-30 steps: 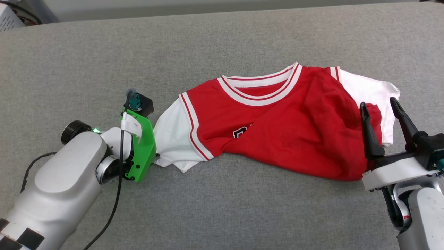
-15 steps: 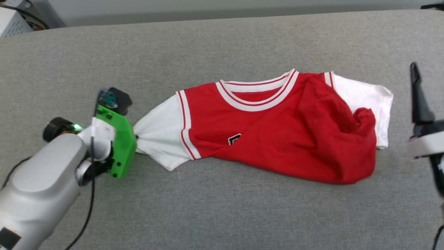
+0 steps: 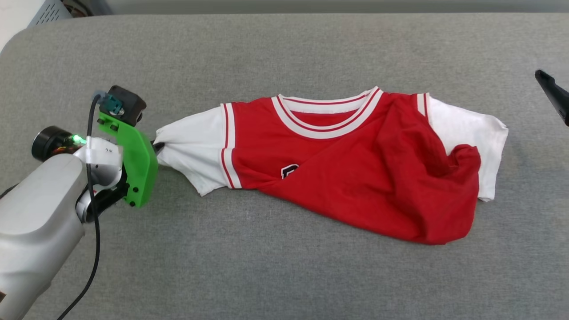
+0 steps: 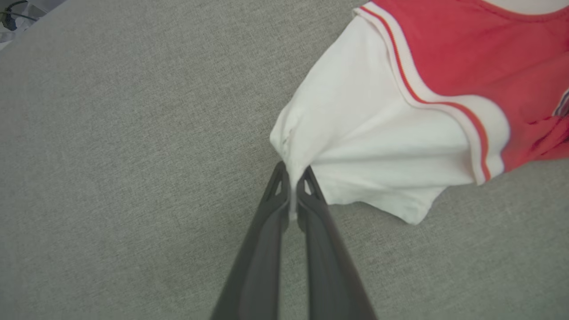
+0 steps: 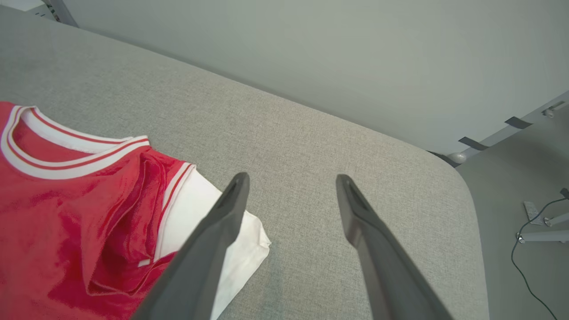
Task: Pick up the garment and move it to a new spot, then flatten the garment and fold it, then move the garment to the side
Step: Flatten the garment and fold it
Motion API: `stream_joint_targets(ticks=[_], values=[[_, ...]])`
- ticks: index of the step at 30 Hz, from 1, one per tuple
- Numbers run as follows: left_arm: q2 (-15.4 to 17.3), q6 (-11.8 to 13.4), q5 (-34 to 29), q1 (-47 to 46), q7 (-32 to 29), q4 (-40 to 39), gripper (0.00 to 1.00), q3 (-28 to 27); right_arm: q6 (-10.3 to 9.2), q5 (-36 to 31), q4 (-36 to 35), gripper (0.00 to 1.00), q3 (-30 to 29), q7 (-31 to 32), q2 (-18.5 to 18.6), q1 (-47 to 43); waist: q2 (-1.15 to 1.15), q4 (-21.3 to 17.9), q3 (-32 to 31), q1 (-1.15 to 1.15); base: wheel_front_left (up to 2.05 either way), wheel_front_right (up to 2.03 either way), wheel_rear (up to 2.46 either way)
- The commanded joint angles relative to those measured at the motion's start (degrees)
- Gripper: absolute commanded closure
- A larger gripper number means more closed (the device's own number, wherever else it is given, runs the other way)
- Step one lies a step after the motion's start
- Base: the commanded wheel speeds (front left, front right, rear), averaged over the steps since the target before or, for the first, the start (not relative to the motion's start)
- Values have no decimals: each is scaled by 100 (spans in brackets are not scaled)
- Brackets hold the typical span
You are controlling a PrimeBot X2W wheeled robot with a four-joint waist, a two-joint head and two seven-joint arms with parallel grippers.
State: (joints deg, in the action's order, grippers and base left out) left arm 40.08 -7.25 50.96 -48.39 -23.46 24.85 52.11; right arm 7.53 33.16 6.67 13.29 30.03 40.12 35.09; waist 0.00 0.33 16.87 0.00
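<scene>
The garment (image 3: 355,178), a red jersey with white sleeves and striped trim, lies crumpled across the grey table (image 3: 284,275), its lower part folded up over the front. My left gripper (image 4: 292,174) is shut on the edge of the garment's white right sleeve (image 4: 369,146); the head view has that gripper (image 3: 155,146) at the sleeve's tip. The right gripper (image 5: 291,180) hovers open above the table beyond the garment's other white sleeve (image 5: 213,222), nothing between its fingers. One dark fingertip (image 3: 553,95) of it pokes in at the head view's right edge.
The grey padded table's rounded far right corner (image 5: 449,178) drops off to the floor, where cables and a stand foot (image 5: 540,222) lie. A pale box (image 3: 26,13) stands off the table's far left corner. A black cable (image 3: 91,249) hangs along my left arm.
My left gripper closed on the white sleeve and drew it out to the left. The right gripper pulled away from the garment to the right edge. The head camera shifted too.
</scene>
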Motion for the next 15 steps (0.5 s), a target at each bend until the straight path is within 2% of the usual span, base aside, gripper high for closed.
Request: stream_joint_targets(ticks=[1, 4, 6, 10, 15], values=[[-22, 42, -104, -150, 52, -34, 100, -6, -4, 259, 79, 0, 133, 362, 118, 187, 0, 124, 167, 0, 0, 0, 0], [-98, 83, -189, -283, 80, -114, 100, 4, -4, 815, 303, 0, 503, 1387, 414, 425, 0, 217, 343, 0, 0, 0, 0], [-141, 104, -230, -367, 98, -157, 100, 3, -4, 975, 436, 0, 639, 1742, 485, 567, 0, 270, 459, 0, 0, 0, 0], [-208, 144, -314, -543, 140, -241, 100, -10, -4, 1004, 716, 0, 882, 2008, 488, 804, 0, 369, 711, 0, 0, 0, 0], [-289, 182, -382, -700, 189, -312, 100, -18, -4, 1046, 1228, 0, 1057, 2004, 252, 938, 0, 483, 972, 0, 0, 0, 0]])
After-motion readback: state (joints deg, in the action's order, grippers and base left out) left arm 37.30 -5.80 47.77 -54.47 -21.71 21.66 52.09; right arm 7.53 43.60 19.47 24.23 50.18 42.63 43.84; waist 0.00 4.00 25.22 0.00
